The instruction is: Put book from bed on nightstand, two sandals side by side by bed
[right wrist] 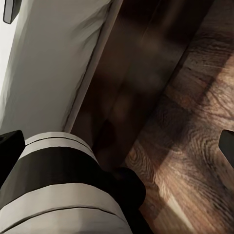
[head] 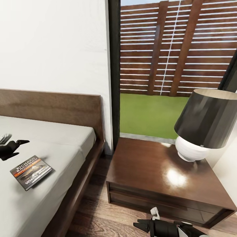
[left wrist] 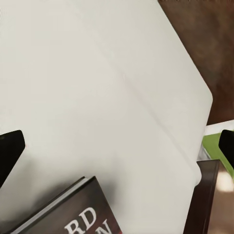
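Here the left gripper (head: 19, 146), jaws wide, hovers beside the small dark paperback book (head: 31, 171) on the grey mattress bed (head: 65, 138), probably to grasp it; right gripper's (head: 140, 225) jaws: cannot tell.

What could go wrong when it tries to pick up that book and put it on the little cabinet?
The book is thin and lies flat on the soft mattress, so the open left gripper might slide off it. The lamp takes up part of the nightstand, so the arm could bump it.
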You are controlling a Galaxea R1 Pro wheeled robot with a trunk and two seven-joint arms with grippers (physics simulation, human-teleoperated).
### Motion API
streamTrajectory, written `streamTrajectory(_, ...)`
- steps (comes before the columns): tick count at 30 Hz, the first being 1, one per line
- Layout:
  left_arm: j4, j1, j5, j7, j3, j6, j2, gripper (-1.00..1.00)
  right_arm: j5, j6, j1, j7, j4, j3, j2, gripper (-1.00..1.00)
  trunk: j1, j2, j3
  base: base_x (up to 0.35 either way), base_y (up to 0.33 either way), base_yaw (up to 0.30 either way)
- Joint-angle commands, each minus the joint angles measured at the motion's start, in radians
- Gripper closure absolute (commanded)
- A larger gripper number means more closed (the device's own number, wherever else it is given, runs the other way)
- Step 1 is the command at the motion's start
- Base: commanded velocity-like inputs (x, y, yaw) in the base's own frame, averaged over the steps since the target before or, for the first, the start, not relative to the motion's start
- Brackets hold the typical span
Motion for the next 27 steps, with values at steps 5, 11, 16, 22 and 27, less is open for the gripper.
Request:
streamTrajectory(5, 0.0, 0.0, 0.01, 0.002, -0.003, 0.007, 0.001, -1.0, -0.009, 0.004, 0.0, 0.003, -0.001, 0.007, -0.002, -1.0, 0.001, -0.001, -0.013, 0.0, 0.0, 0.0)
streamTrajectory(11, 0.0, 0.0, 0.01, 0.002, -0.003, 0.007, 0.001, -1.0, -0.009, 0.004, 0.0, 0.003, 0.0, 0.007, -0.002, -1.0, 0.003, -0.002, -0.032, 0.0, 0.0, 0.0)
streamTrajectory(16, 0.0, 0.0, 0.01, 0.002, -0.003, 0.007, 0.001, -1.0, -0.009, 0.004, 0.0, 0.003, -0.001, 0.007, -0.002, -1.0, 0.003, -0.002, -0.032, 0.0, 0.0, 0.0)
streamTrajectory(22, -0.001, 0.0, 0.01, 0.002, -0.002, 0.007, 0.001, -1.0, -0.009, 0.004, 0.0, 0.003, 0.0, 0.007, -0.002, -1.0, 0.003, -0.002, -0.032, 0.0, 0.0, 0.0)
streamTrajectory(27, -0.001, 0.0, 0.009, 0.002, -0.002, 0.007, 0.002, -1.0, -0.009, 0.004, 0.0, 0.003, -0.001, 0.007, -0.002, -1.0, 0.003, -0.002, -0.032, 0.0, 0.0, 0.0)
